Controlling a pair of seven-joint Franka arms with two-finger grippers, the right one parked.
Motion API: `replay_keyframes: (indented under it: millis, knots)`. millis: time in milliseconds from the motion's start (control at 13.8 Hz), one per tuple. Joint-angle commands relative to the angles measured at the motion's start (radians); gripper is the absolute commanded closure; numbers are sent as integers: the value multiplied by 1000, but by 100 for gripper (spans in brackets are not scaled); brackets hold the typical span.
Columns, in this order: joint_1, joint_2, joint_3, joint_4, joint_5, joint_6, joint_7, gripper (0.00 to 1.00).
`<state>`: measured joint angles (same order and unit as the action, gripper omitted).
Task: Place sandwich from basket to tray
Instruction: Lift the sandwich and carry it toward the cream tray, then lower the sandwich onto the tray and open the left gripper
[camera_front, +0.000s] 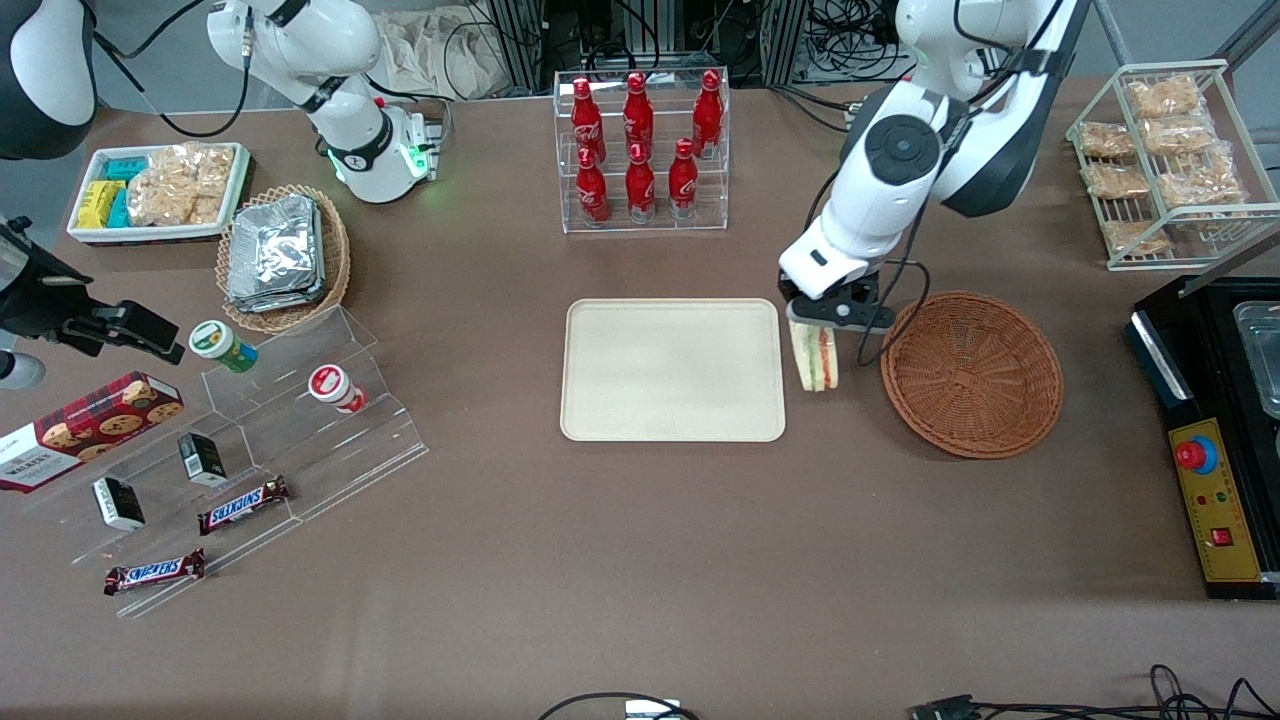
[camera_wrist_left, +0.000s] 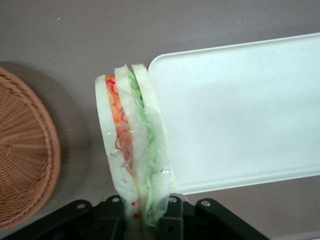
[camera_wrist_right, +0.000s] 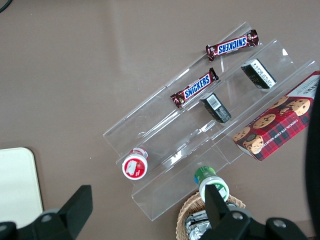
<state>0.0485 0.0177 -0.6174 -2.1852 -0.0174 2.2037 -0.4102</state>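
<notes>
cream tray, reddish-brown woven basket

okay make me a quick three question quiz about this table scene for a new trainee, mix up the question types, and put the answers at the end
1. True or false: the sandwich lies in the reddish-brown basket.
2. What does the left gripper hold? A) a foil packet B) the sandwich C) a Snickers bar
3. Fill in: the gripper hangs between the basket and the cream ____.

Key
1. False: it is out of the basket, held above the table beside the tray's edge.
2. B: the jaws are closed on the sandwich.
3. tray
</notes>
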Motion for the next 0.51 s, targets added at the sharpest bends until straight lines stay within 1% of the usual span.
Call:
replay_keyframes:
  millis: [0,145,290,435]
  knots:
    - [1,138,-42,100,104,1,-132,100]
    - [-38,201,-48,108,169,56,-211,100]
    - [-50,254,-48,108,215,100,-255,100]
    - [-70,287,-48,107,241,110,-257,100]
